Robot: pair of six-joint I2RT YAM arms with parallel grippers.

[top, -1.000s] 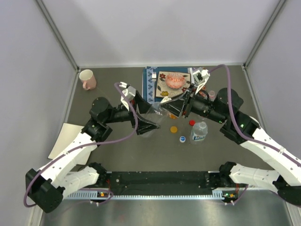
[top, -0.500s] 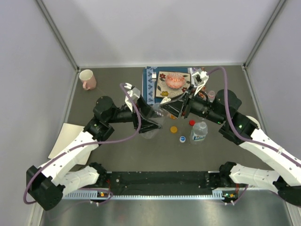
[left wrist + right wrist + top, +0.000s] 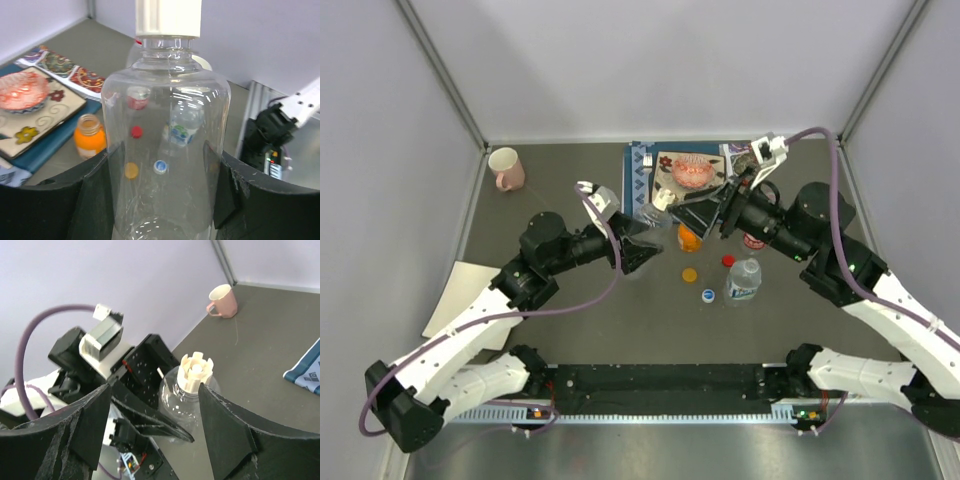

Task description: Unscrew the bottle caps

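Observation:
My left gripper (image 3: 640,250) is shut on the plain clear bottle (image 3: 648,232), one finger (image 3: 100,195) on each side of it (image 3: 165,90). Its white cap (image 3: 663,199) is on the neck (image 3: 168,17). My right gripper (image 3: 706,211) stands open a little right of that cap (image 3: 196,371), touching nothing. On the table lie the orange cap (image 3: 690,274), the blue cap (image 3: 708,296) and the red cap (image 3: 728,261). The short orange bottle (image 3: 689,238) and the blue-label bottle (image 3: 744,280) stand uncapped. The red-label bottle (image 3: 753,240) is partly hidden under my right arm.
A pink mug (image 3: 506,168) stands at the back left. A patterned mat with a plate (image 3: 686,172) lies at the back, just behind both grippers. A sheet of paper (image 3: 460,290) lies under the left arm near the left wall.
My right gripper has opened, let go of the white cap and drawn back to the right. My left gripper has closed on the clear bottle and shifted it slightly toward the back.

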